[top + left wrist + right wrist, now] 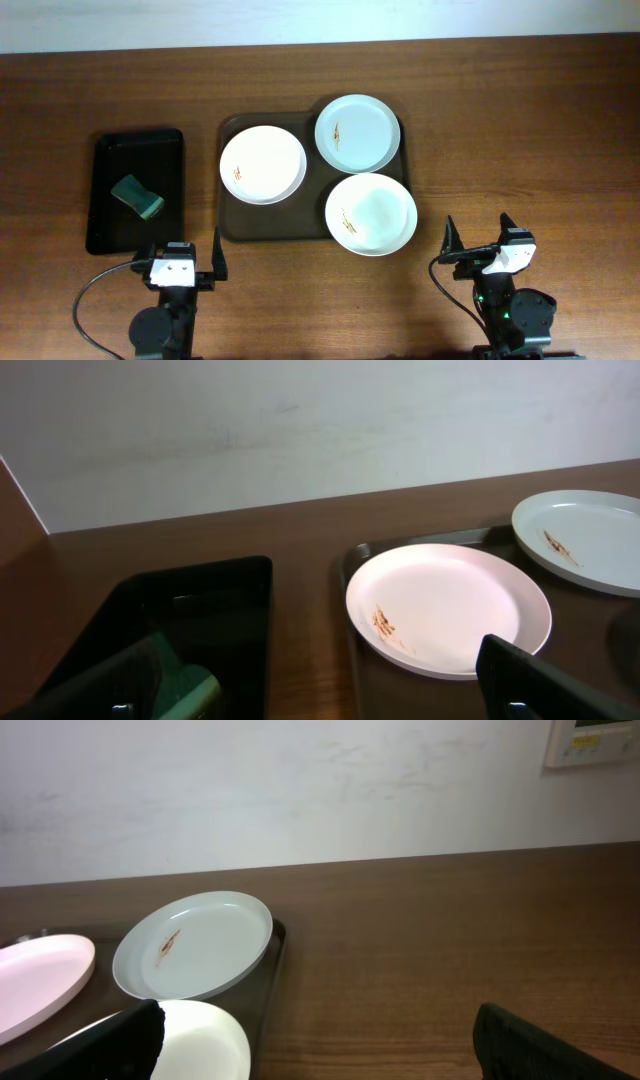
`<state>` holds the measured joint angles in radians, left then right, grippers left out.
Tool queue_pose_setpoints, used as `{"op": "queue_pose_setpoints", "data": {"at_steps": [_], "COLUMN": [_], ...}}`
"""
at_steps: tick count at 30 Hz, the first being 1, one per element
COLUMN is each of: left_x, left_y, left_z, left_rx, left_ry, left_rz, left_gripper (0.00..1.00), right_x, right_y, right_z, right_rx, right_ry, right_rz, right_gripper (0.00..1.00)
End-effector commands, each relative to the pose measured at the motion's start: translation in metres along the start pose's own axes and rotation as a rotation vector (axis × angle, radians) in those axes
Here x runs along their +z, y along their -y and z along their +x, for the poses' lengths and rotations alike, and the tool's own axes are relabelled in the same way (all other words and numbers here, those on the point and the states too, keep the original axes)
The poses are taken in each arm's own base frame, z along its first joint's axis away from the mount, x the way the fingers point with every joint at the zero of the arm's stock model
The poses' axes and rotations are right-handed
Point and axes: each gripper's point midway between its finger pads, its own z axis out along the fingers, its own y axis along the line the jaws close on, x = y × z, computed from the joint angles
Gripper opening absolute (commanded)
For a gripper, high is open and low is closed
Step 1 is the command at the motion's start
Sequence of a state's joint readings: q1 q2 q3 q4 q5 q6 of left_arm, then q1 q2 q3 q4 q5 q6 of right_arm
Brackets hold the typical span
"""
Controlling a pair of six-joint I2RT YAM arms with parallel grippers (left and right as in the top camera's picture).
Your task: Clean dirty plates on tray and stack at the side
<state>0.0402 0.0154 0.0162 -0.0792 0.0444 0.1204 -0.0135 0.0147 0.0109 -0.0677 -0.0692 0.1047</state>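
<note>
Found the dark-brown tray (262, 224) at the middle of the tabletop (520, 120), carrying a white plate (263, 165) at its 9 o'clock side, a bluish plate (357, 133) at 1 o'clock and a third plate (370, 213) at 5 o'clock, overhanging the rim. Noted an orange-brown smear on each. Saw a smaller black tray (110, 225) at 9 o'clock of it, holding a green sponge (137, 196). Spotted the left gripper (185, 258) at 7 o'clock and the right gripper (478, 245) at 5 o'clock, both spread wide, gripping nothing.

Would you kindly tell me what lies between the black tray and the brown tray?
Nothing: only bare wooden table separates the black tray from the brown tray, seen clearest overhead.
</note>
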Motion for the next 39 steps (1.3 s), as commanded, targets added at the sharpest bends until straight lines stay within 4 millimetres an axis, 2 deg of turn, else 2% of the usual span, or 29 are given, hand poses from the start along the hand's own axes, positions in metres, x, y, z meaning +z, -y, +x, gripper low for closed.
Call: {"op": "queue_pose_setpoints", "data": {"at_steps": [1, 31, 39], "left_x": [0.000, 0.000, -0.003], "left_y": [-0.001, 0.002, 0.004], "left_z": [0.002, -0.002, -0.028], "left_rx": [0.013, 0.013, 0.014], "left_ry": [-0.001, 0.014, 0.105], "left_rz": [-0.008, 0.007, 0.030], "left_gripper": [0.99, 0.99, 0.99], "right_x": [0.000, 0.000, -0.001], "right_y": [0.003, 0.003, -0.002], "right_z": [0.002, 0.002, -0.004], "right_rx": [0.002, 0.001, 0.000], "right_ry": [-0.003, -0.002, 0.010], "right_rz": [0.012, 0.015, -0.013], "right_gripper": [0.99, 0.98, 0.98]}}
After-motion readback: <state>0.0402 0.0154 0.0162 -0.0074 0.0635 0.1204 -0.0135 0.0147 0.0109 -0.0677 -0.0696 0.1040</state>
